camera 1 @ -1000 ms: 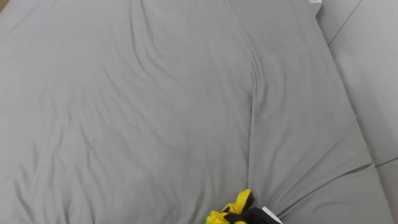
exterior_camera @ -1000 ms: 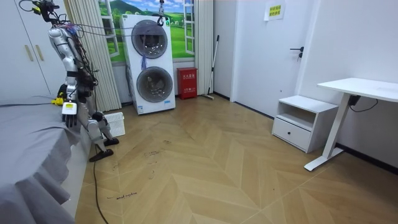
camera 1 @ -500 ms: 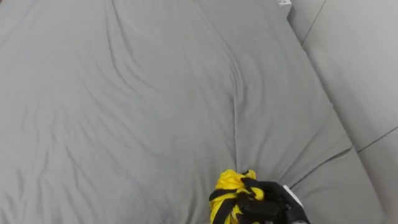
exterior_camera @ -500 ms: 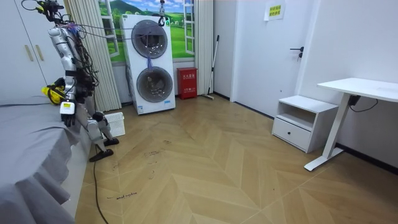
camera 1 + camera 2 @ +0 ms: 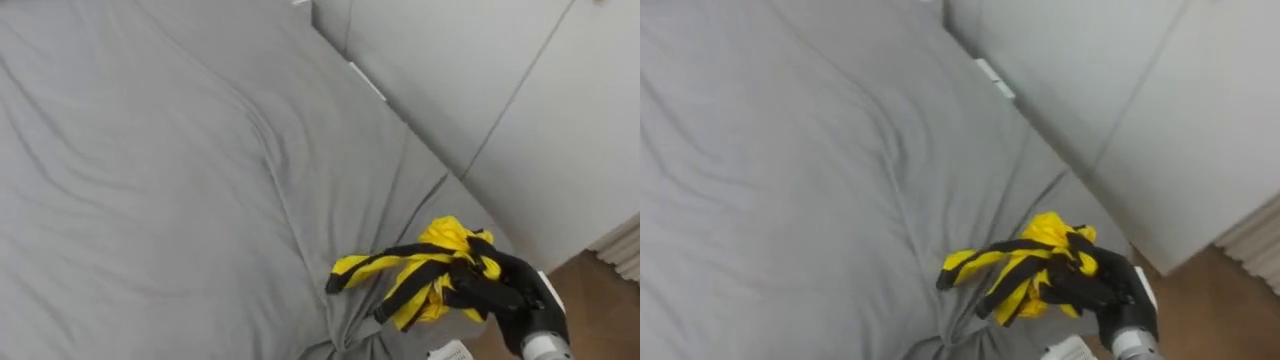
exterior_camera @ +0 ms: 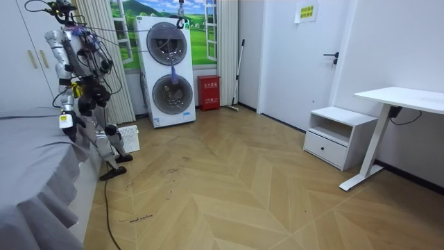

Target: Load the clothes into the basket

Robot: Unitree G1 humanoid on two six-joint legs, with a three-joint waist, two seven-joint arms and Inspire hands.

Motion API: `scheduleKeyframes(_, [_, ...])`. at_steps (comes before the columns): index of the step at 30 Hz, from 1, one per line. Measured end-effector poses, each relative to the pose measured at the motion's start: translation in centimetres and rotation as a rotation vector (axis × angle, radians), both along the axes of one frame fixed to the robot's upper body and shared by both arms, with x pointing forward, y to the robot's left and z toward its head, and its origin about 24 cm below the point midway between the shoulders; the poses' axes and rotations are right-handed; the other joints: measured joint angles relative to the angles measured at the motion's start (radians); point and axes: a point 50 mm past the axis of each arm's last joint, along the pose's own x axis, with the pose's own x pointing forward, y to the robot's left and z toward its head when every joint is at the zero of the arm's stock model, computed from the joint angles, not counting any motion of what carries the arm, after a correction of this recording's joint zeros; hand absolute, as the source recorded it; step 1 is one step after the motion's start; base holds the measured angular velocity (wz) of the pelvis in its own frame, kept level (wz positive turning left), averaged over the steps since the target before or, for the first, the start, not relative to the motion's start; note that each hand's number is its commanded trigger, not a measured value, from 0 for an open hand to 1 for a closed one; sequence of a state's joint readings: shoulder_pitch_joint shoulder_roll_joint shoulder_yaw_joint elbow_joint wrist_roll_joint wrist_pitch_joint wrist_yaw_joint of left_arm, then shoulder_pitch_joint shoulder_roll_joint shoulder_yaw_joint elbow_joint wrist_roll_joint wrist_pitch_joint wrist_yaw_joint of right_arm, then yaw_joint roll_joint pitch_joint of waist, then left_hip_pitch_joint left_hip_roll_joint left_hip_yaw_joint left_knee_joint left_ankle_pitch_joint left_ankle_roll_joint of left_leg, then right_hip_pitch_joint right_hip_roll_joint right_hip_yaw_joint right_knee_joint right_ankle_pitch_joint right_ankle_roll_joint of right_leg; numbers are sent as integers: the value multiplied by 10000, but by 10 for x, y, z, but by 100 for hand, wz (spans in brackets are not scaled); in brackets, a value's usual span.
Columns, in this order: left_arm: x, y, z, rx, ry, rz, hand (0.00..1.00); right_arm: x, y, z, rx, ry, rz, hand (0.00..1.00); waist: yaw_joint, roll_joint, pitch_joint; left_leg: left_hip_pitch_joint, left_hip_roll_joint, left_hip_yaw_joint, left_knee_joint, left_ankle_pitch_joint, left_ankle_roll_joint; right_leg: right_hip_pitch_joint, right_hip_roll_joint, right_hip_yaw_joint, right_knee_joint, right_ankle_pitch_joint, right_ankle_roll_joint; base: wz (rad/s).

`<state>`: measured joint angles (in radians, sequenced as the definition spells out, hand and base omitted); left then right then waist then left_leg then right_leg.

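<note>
My right hand (image 5: 497,291) is shut on a yellow and black garment (image 5: 440,252), bunched in its grip with black-edged strips hanging to the left. It is held just above the corner of the grey bed (image 5: 150,180), near the white wardrobe doors. In the right eye view the same hand (image 5: 1098,285) and garment (image 5: 1038,245) appear lower right. In the room view I stand beside the bed, and my left hand (image 6: 64,127) hangs at my side. A white slatted basket (image 6: 127,137) stands on the floor behind me, by the curtain.
White wardrobe doors (image 5: 480,80) rise past the bed's far edge. Wooden floor (image 5: 605,300) shows at the lower right. In the room view, stacked washing machines (image 6: 170,69), a bedside cabinet (image 6: 331,135) and a white desk (image 6: 406,101) line the walls.
My right hand has lifted the garment off the bed and carried it up and rightward. The whole eye view swung right toward the wardrobe; in the room view my body has turned.
</note>
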<state>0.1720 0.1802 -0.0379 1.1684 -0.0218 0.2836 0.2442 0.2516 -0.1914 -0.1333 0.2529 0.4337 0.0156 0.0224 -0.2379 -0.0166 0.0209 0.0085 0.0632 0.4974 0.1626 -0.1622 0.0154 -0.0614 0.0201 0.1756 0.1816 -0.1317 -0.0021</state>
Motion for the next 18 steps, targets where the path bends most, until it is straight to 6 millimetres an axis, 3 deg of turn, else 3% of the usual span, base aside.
scheduleKeyframes(12, [2, 13, 5, 677, 888, -1899, 0, -20, -15, 3, 18, 257, -1270, 100, -812, -59, 28, 285, 314, 1369, 65, -216, -187, -319, 367, 1287, 55, 278, 94, -36])
scheduleKeyframes(15, [1, 14, 5, 712, 913, -1921, 0, -37, -28, -1, -100, 729, -2118, 100, -902, -12, 24, 183, 315, 1703, 68, -226, -166, -562, 476, 1717, 97, 392, 98, -31])
scheduleKeyframes(18, [-1, 14, 5, 712, 991, -1898, 0, -49, -31, -5, -84, 1037, -2560, 100, -969, 26, 23, 178, 352, 1947, 71, -269, -220, -686, 554, 1873, 96, 432, 87, -27])
